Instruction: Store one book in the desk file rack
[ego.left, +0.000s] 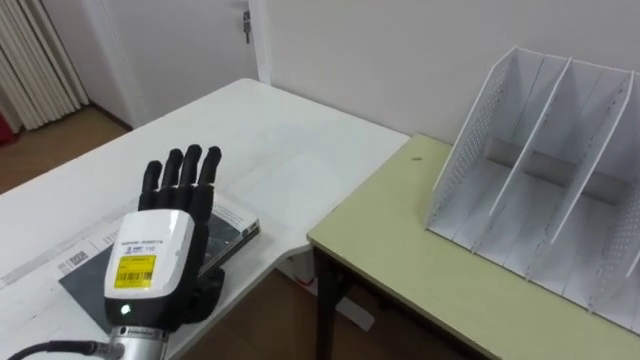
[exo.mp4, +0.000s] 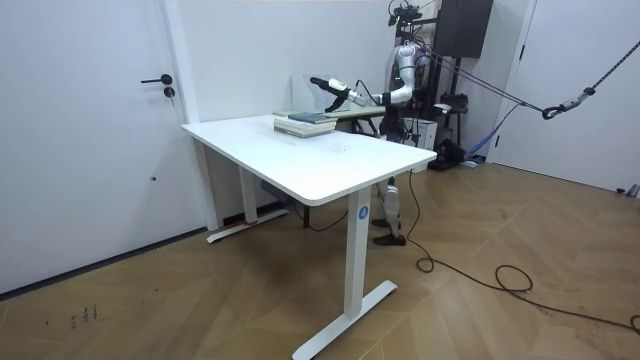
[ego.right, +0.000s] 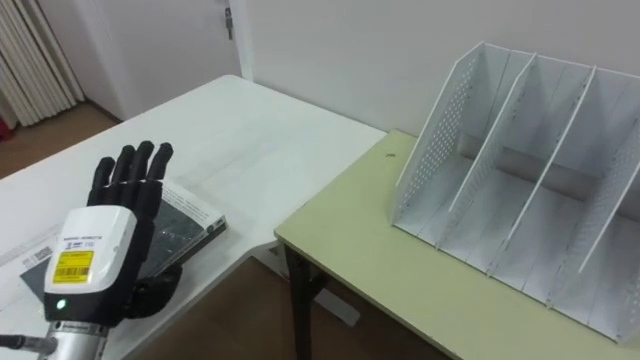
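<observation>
White file rack (ego.left: 530, 180) on green desk (ego.left: 420, 260) | left hand (ego.left: 155, 255), fingers straight, over book (ego.left: 235, 232) | print illegible

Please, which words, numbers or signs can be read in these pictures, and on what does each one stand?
Yellow label on the left hand: print too small to read.
White strip beside the book: barcode and text, blurred.
Blue sticker on the table leg: unreadable.
No text can be quoted.
</observation>
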